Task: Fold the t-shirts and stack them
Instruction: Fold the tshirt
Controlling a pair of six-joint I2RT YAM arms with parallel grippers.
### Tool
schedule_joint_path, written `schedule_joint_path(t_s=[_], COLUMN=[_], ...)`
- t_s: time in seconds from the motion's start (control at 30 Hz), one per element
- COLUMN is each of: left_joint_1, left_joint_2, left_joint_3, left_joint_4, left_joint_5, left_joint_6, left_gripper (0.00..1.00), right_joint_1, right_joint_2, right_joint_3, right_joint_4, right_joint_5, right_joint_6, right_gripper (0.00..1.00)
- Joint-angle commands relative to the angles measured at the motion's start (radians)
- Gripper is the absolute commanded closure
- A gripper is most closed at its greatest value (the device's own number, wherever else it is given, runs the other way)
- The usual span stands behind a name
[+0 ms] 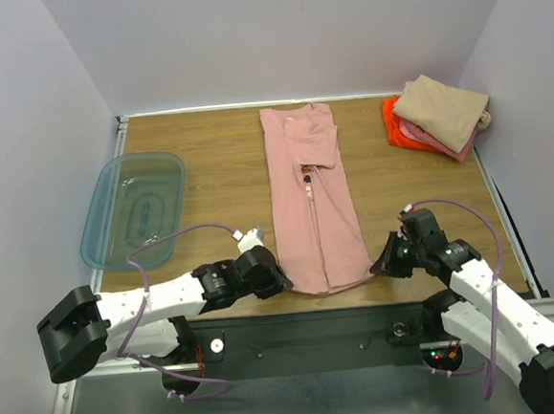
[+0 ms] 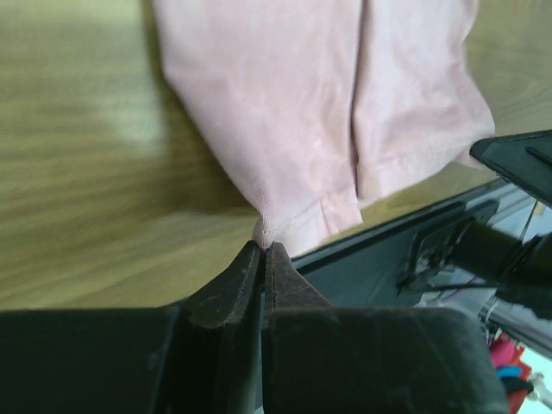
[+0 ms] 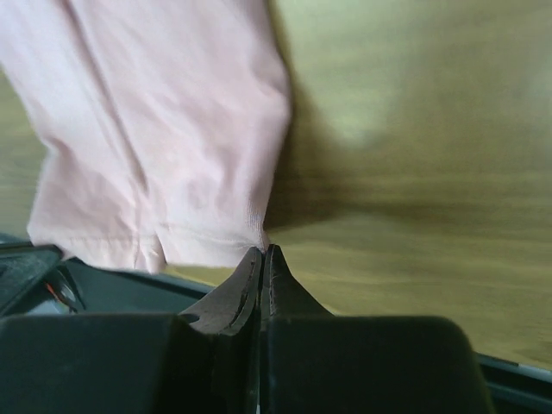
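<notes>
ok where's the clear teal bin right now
In the top view the teal bin sits at the left edge of the table, left of the long pink t-shirt and not touching it.

The t-shirt (image 1: 310,204) lies as a long strip in the middle of the counter (image 1: 217,173), from the far edge to the near edge. The plastic bin (image 1: 131,209) sits on the left side, well apart from it. The stack of folded t-shirts (image 1: 438,118) lies in the far right corner. The left fingers (image 2: 228,289) pinch the strip's near left corner, the right fingers (image 3: 228,297) its near right corner.
</notes>
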Motion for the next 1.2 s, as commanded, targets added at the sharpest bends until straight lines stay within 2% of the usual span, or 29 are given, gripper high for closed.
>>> schedule_joint_path(t_s=[0.0, 0.17, 0.4, 0.63, 0.83, 1.17], left_joint_1=[0.042, 0.151, 0.305, 0.436, 0.516, 0.577], left_joint_2=[0.029, 0.074, 0.158, 0.339, 0.468, 0.631], left_joint_3=[0.102, 0.181, 0.274, 0.455, 0.580, 0.759], left_joint_4=[0.003, -0.003, 0.026, 0.019, 0.022, 0.019], left_joint_5=[-0.062, -0.062, -0.033, 0.025, 0.088, 0.135], left_joint_6=[0.080, 0.180, 0.321, 0.453, 0.518, 0.602], left_gripper=[1.00, 1.00, 1.00, 1.00, 1.00, 1.00], right_joint_1=[0.007, 0.007, 0.007, 0.007, -0.008, -0.066], right_joint_2=[0.065, 0.226, 0.409, 0.602, 0.752, 0.952], right_joint_3=[0.129, 0.211, 0.378, 0.546, 0.717, 0.889], right_joint_4=[0.084, 0.208, 0.285, 0.329, 0.335, 0.351], right_joint_5=[0.098, 0.084, 0.223, 0.341, 0.395, 0.343], right_joint_6=[-0.015, -0.036, -0.055, -0.070, -0.113, -0.168], right_gripper=[1.00, 1.00, 0.99, 1.00, 1.00, 1.00])
